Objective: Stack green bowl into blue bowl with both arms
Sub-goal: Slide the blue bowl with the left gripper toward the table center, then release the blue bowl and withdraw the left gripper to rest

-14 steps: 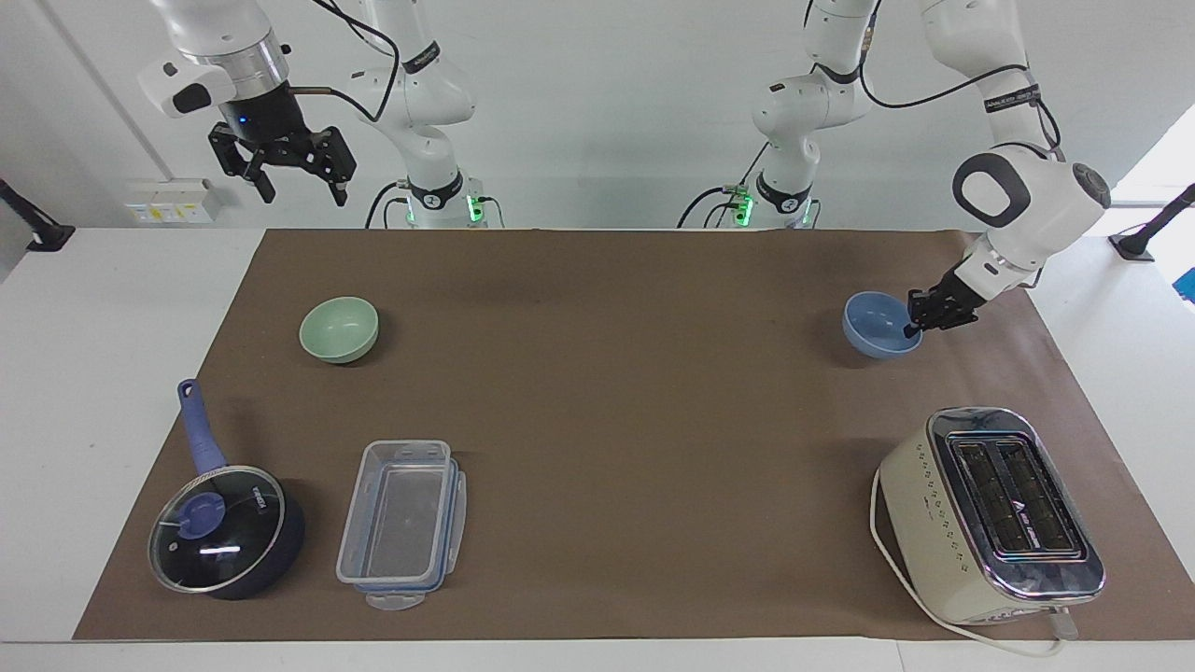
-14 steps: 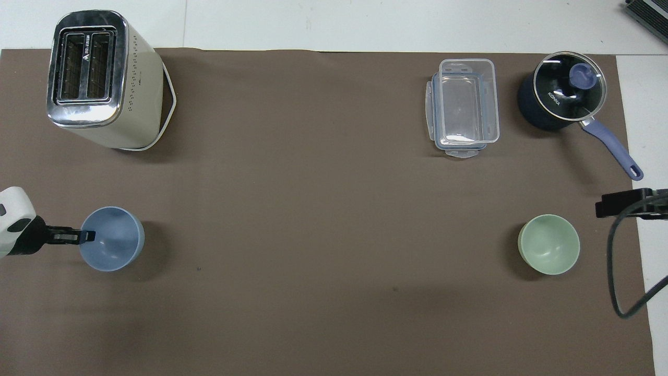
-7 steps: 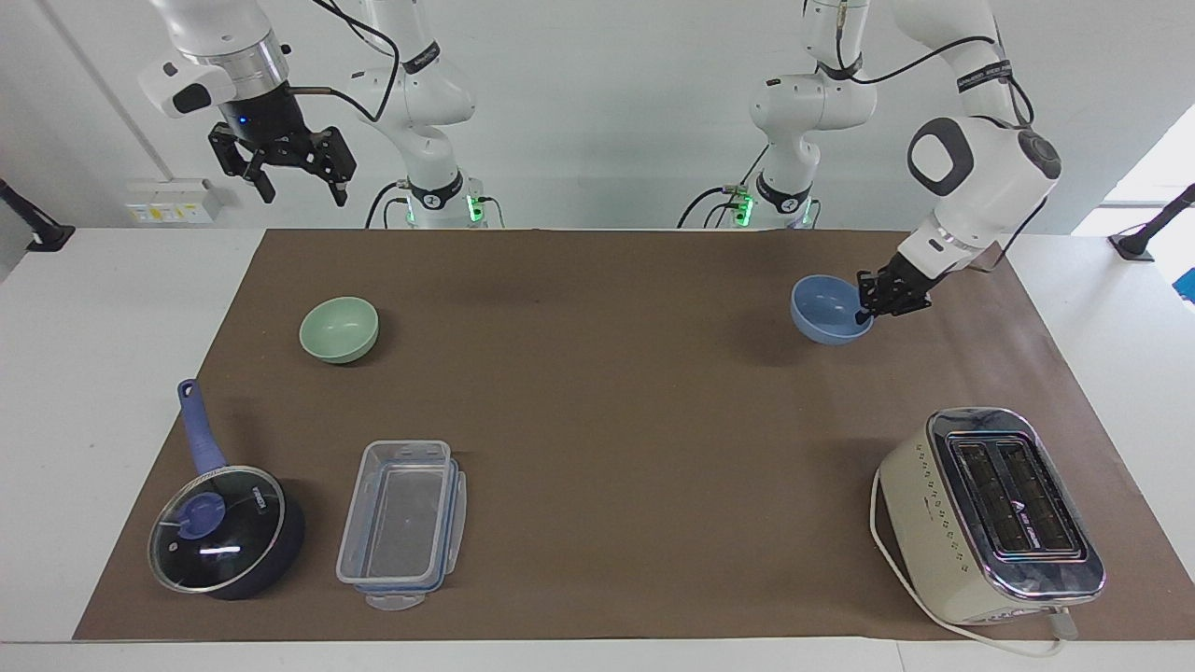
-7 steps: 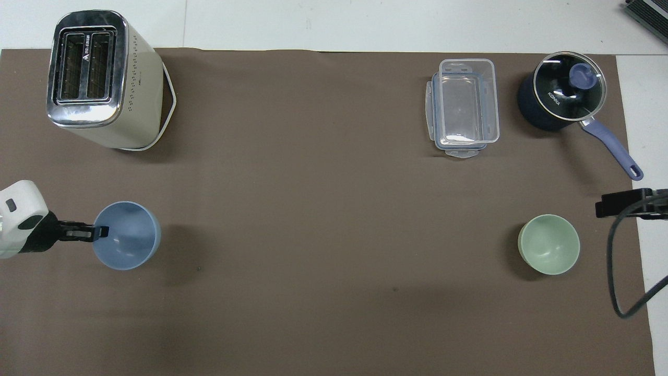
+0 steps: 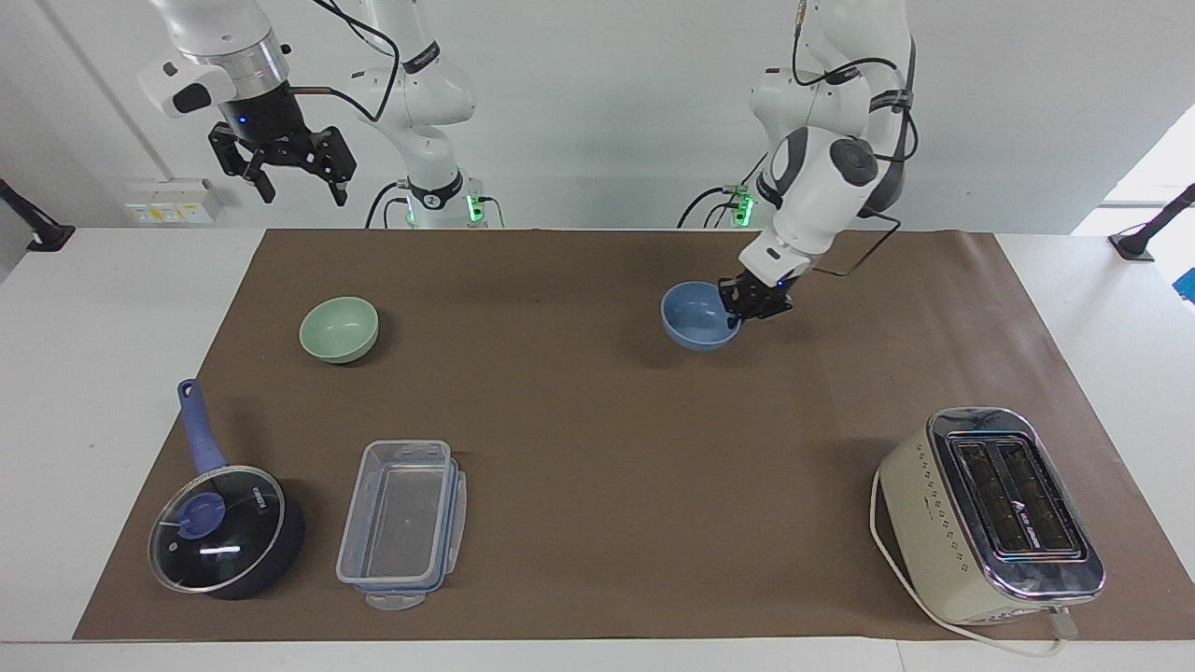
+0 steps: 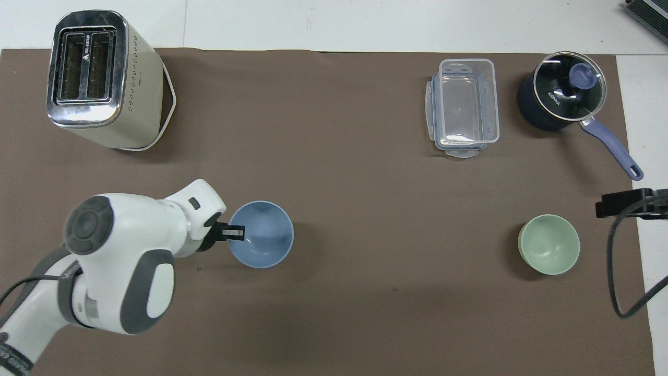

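The periwinkle-blue bowl [image 5: 695, 317] is upright and low over the middle of the brown mat; it also shows in the overhead view [image 6: 261, 234]. My left gripper [image 5: 734, 312] is shut on its rim on the side toward the left arm's end, also seen in the overhead view [image 6: 236, 231]. The pale green bowl [image 5: 339, 329] sits alone on the mat toward the right arm's end, also in the overhead view [image 6: 549, 244]. My right gripper [image 5: 297, 185] waits open and empty, high in the air at that end; its black tip [image 6: 623, 203] shows beside the green bowl.
A cream toaster [image 5: 991, 513] stands farther from the robots at the left arm's end. A clear plastic box [image 5: 403, 523] and a dark blue saucepan with glass lid [image 5: 224, 527] lie farther from the robots than the green bowl.
My left arm has carried the blue bowl from the left arm's end of the mat toward its middle, closer to the green bowl. The right arm has not moved.
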Motion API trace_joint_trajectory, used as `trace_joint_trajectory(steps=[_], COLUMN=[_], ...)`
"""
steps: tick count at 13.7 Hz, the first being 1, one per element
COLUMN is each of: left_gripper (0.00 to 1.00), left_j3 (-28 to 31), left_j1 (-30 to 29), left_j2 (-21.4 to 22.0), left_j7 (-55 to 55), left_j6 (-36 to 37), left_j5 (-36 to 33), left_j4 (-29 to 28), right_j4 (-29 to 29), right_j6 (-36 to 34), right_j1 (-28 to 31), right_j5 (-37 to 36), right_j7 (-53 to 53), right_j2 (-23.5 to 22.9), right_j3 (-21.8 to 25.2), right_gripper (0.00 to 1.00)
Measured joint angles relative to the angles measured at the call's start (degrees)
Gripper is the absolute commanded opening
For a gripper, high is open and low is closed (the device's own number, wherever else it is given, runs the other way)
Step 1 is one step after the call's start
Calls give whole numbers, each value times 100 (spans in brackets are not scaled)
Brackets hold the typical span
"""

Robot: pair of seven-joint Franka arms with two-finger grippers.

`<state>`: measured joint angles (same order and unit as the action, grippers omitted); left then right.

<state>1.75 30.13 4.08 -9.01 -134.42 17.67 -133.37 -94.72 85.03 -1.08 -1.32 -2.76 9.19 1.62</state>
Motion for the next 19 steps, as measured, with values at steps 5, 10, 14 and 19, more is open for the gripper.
trace_joint_trajectory(steps=[5,10,14,19], left_gripper=[0,0,69,100], left_j3=[-18,-15,-9,97], left_j1=[1221,1501,1539,1523], left_j2=[-506,-649,-665,-692], left_j7=[-927,-1123,-1125,-1126], left_j6=[-760,-833,-837,-824], left_j5=[0,0,0,0], left_j4=[-9,-7,6,141], right_j4=[0,0,0,0], right_j6=[0,0,0,0], right_j1=[0,0,0,3], right_j5=[0,0,0,0], right_j7=[0,0,0,4], right_j2=[0,0,0,1], right_j3=[0,0,0,4], right_gripper=[100,100,100,100])
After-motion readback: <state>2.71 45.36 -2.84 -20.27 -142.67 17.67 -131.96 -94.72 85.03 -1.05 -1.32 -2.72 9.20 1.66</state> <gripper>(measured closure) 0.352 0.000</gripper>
